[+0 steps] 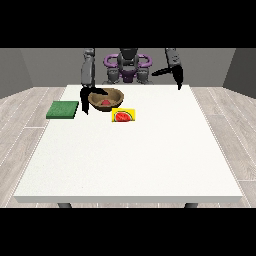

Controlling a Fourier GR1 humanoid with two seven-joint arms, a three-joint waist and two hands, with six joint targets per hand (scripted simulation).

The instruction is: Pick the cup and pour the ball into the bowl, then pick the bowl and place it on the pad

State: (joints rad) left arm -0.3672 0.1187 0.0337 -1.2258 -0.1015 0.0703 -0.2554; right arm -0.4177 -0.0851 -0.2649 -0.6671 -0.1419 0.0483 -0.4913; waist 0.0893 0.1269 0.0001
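A wide white surface [130, 160] filled the near part of the view, its front half bare. Farther back, a small yellow cup bearing a watermelon slice [123, 115] lay on it, nearest the camera of all the objects. Just behind the cup, touching or almost touching its far edge, sat a brown bowl [106, 98] with something red [105, 102] inside it — whether this was the ball could not be told.

To the left of the bowl, set apart from it, a green pad [63, 109] lay near the surface's left edge.

The robot stood behind the far edge, a grey torso with purple rings at its shoulders. The black hand at the view's left [88, 97] was down at the bowl's left rim, one part reaching across towards the bowl and another pointing down beside it; whether it clasped the rim could not be told. The hand at the view's right [172, 72] hung in the air above the surface's far right corner — well away from every object — with its fingers extended and nothing in it.
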